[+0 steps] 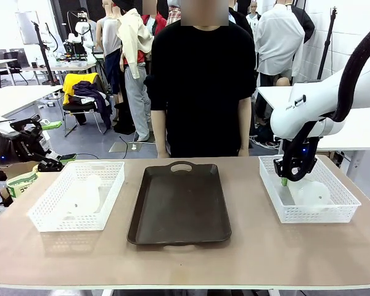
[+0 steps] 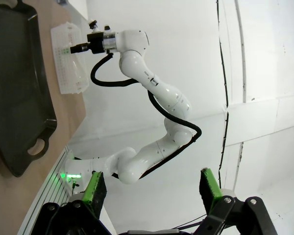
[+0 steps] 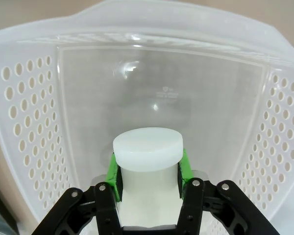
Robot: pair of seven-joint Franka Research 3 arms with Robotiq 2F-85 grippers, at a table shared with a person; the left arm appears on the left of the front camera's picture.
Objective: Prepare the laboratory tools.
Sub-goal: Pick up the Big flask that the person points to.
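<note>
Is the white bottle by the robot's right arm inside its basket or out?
Inside. The frosted white conical flask sits within the walls of the white mesh basket, with the right tool shut on its neck.

On one table (image 1: 185,259), a single dark brown tray (image 1: 179,203) is being shown at the centre, and two white mesh baskets are being counted beside it, the first basket (image 1: 68,222) at nine o'clock and the second basket (image 1: 308,216) at three o'clock. Two frosted conical flasks are being counted, the first flask (image 1: 86,196) being contained by the nine o'clock basket and the second flask (image 3: 147,147) by the three o'clock one. Two grippers are being tallied, the left gripper (image 2: 152,185) and the right gripper (image 3: 148,169), and one person (image 1: 200,86) is being seen at twelve o'clock.
</note>
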